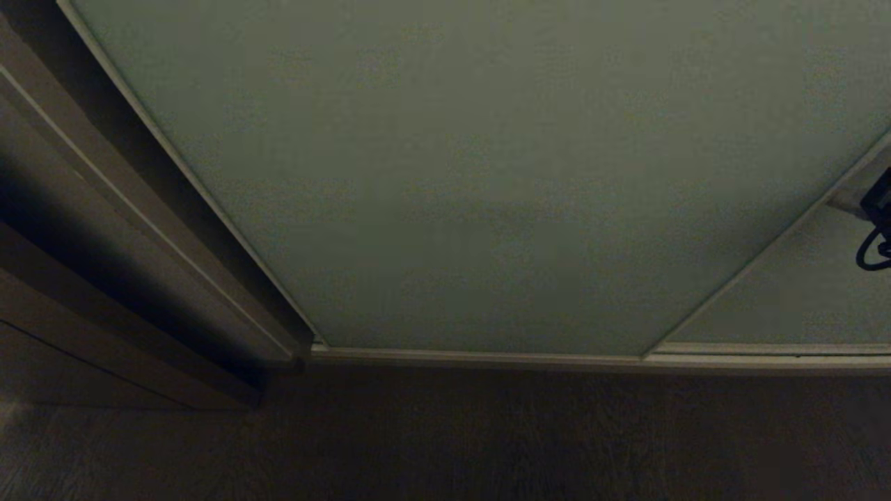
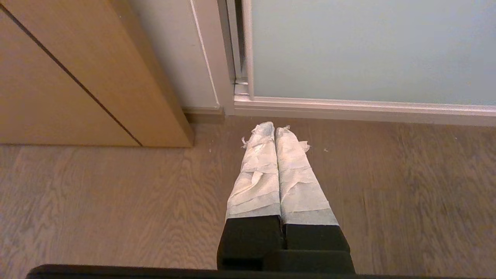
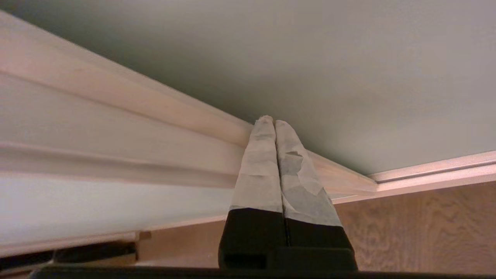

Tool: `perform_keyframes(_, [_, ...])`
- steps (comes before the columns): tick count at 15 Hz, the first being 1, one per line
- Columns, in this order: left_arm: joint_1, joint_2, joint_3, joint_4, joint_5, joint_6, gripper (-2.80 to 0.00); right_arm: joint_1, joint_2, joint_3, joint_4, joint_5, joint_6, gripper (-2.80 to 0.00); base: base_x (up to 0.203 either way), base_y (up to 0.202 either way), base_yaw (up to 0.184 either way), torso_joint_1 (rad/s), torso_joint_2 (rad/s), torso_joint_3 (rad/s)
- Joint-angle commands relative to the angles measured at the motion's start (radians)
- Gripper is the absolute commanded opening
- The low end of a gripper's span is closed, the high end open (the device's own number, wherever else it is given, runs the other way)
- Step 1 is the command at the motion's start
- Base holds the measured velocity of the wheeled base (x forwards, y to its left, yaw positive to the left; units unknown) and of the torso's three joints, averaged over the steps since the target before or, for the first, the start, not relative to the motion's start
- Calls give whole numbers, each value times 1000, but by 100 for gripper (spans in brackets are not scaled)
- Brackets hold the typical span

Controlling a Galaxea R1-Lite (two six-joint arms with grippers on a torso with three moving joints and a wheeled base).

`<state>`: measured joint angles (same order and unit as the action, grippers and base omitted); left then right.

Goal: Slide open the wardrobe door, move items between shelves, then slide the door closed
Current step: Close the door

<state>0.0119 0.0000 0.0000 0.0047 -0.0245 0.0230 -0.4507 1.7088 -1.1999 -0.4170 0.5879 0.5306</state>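
Observation:
The sliding wardrobe door [image 1: 473, 174] is a pale grey-green panel that fills most of the head view and stands nearly closed; it also shows as the door [image 2: 368, 46] in the left wrist view. My right gripper [image 3: 274, 122] is shut, with nothing between its taped fingers. Its tips lie at the door's slim pale frame [image 3: 155, 108], where that strip meets the panel [image 3: 348, 69]. A black part of the right arm [image 1: 878, 209] shows at the head view's right edge. My left gripper [image 2: 275, 130] is shut and empty, parked low over the floor near the door's bottom corner. The items and shelves are hidden.
A pale wooden frame [image 1: 104, 229] borders the door on the left. A pale bottom rail [image 1: 487, 356] runs along the floor. A light wood cabinet side [image 2: 77, 77] stands left of the parked left gripper, over wood-grain flooring [image 2: 116, 201].

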Motion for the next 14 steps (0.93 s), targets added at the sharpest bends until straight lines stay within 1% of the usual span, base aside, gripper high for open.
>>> perform_keyframes(1, [0,2,0,0,0,0,-280,4,-27,22,3,1,2,-280,0,0,0,0,0,0])
perform_keyframes(3, [0,2,0,0,0,0,-280,3,-65,77,5,1,-13,-280,0,0,0,0,0,0])
perform_keyframes(4, [0,2,0,0,0,0,-280,3,-94,104,13,1,-41,-280,0,0,0,0,0,0])
perform_keyframes(7, [0,2,0,0,0,0,-280,7,-231,189,136,0,-176,-280,0,0,0,0,0,0])
perform_keyframes(8, [0,2,0,0,0,0,-280,27,-288,223,189,-4,-223,-280,0,0,0,0,0,0])
perform_keyframes(9, [0,2,0,0,0,0,-280,53,-347,262,233,-24,-266,-280,0,0,0,0,0,0])
perform_keyframes(10, [0,2,0,0,0,0,-280,79,-403,304,255,-63,-297,-280,0,0,0,0,0,0])
perform_keyframes(12, [0,2,0,0,0,0,-280,147,-542,379,279,-149,-325,-280,0,0,0,0,0,0])
perform_keyframes(14, [0,2,0,0,0,0,-280,199,-721,489,286,-204,-340,-280,0,0,0,0,0,0])
